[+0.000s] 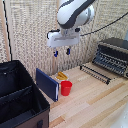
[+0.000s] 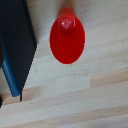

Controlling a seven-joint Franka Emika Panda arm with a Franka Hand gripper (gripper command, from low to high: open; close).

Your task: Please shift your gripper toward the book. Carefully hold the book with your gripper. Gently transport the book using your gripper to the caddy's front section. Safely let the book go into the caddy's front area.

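Note:
The navy-blue book (image 1: pixel 47 83) stands on its edge on the wooden table, leaning by the caddy (image 1: pixel 20 97), which fills the exterior view's left. My gripper (image 1: pixel 62 51) hangs well above the table, above the book and the red cup, with its two blue-tipped fingers apart and nothing between them. In the wrist view the book (image 2: pixel 15 45) shows as a dark slab with a blue edge beside the cup; my fingers do not show there. The caddy's inner divider splits it into sections.
A red cup (image 1: pixel 66 88) (image 2: pixel 67 37) stands right next to the book. A yellow object (image 1: pixel 61 76) lies behind the cup. A dark toaster oven (image 1: pixel 112 55) with its door lowered sits at the exterior view's right. A pegboard wall backs the table.

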